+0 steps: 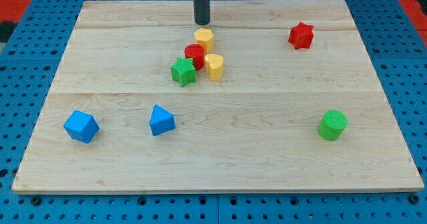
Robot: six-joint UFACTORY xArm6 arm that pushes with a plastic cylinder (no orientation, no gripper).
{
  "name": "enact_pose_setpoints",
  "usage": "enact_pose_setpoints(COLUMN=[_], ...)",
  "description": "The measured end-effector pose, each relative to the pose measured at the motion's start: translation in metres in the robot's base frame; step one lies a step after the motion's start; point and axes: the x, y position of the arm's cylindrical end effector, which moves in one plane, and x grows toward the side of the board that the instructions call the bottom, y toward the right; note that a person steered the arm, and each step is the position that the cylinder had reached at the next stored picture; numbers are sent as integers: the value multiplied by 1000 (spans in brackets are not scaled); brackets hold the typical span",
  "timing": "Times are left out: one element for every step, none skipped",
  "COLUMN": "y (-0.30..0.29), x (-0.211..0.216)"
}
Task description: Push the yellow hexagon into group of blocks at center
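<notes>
No jaws here: the rod's tip (pixel 201 22) sits just above the yellow plastic hexagon (pixel 204 38), lined up to shove it down into the red cylinder (pixel 194 53) cluster.

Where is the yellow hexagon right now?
The yellow hexagon sits near the view's top centre, just below my tip and touching the red block at the top of the central cluster.

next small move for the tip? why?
Probably a short push toward the view's bottom. My tip sits just above the yellow hexagon, which already touches the red block of the center cluster, beside the green star and the other yellow block. A slight nudge should seat it fully.
</notes>
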Motion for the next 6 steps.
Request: enact_pose_setpoints(y=[38,37,-13,-19,-19,-18], x=[5,18,44,55,58,71])
